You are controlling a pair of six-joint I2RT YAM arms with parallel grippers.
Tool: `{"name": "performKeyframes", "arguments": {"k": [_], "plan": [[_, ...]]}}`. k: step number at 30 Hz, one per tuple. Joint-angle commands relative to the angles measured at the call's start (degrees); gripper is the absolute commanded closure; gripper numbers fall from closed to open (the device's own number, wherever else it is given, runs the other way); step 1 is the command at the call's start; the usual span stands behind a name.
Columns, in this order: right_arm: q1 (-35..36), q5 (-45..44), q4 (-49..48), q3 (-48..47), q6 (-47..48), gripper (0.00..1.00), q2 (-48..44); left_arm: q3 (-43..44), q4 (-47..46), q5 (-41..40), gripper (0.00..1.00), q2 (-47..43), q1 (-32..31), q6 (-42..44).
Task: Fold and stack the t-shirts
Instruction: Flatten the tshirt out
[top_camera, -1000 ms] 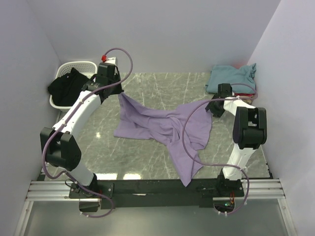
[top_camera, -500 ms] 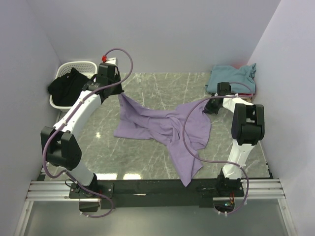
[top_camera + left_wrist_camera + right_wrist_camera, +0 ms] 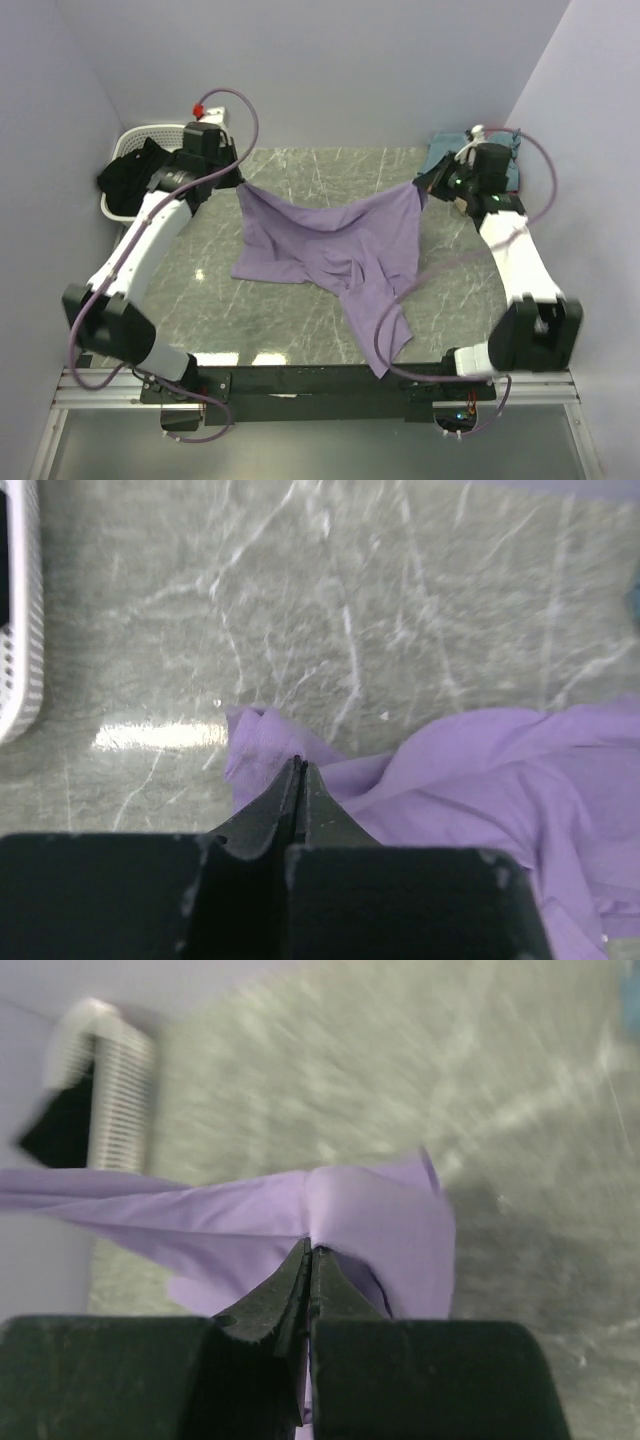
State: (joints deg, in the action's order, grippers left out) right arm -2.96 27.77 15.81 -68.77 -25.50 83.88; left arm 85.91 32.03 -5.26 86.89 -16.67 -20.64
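Change noted: the right arm is now reaching out long toward the far right of the counter (image 3: 300,165), where a second ago it was stretched forward low with its elbow lower. The left arm is also sitting slightly further back. Between them the far edge of the lavender t-shirt (image 3: 340,245) is pulling into a nearly straight, raised line; half a second ago it was sagging in a crumpled V.

- Left end effector (image 3: 238,187): fingers pressed together, pinching the shirt's far-left corner.
- Right end effector (image 3: 420,187): fingers likewise closed on the far-right corner; the wrist view is showing cloth folding over the tips.
- The shirt body is trailing across mid-counter, still bunched at the centre, with one end draping over the near edge.
- The teal t-shirt (image 3: 438,160) is lying at the far right corner, mostly hidden behind the right arm.
- The laundry basket (image 3: 135,135) with a black garment (image 3: 135,175) is sitting far left.

Judgement: this is the spreading step. The shirt is being stretched for flattening, and folding is not yet starting.
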Motion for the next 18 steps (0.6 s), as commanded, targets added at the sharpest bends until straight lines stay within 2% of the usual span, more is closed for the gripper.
{"name": "performKeyframes", "arguments": {"k": [1,5,11,18], "plan": [[1.4,1.3,1.3,-1.6,0.4,1.0,-13.2,4.3,0.8,0.4,0.99,-9.9,0.2,0.0],[1.8,0.8,6.5,-3.7,1.2,1.0,-22.2,5.1,4.8,-0.6,0.99,-14.8,0.2,-0.4],[2.4,-1.4,14.8,-9.6,1.8,1.0,-30.6,7.0,10.3,-3.3,0.99,-24.1,0.2,-0.5],[2.5,-2.4,23.9,-19.4,1.3,1.0,-36.0,13.5,20.3,-3.6,0.99,-32.0,0.1,-0.5]]}}
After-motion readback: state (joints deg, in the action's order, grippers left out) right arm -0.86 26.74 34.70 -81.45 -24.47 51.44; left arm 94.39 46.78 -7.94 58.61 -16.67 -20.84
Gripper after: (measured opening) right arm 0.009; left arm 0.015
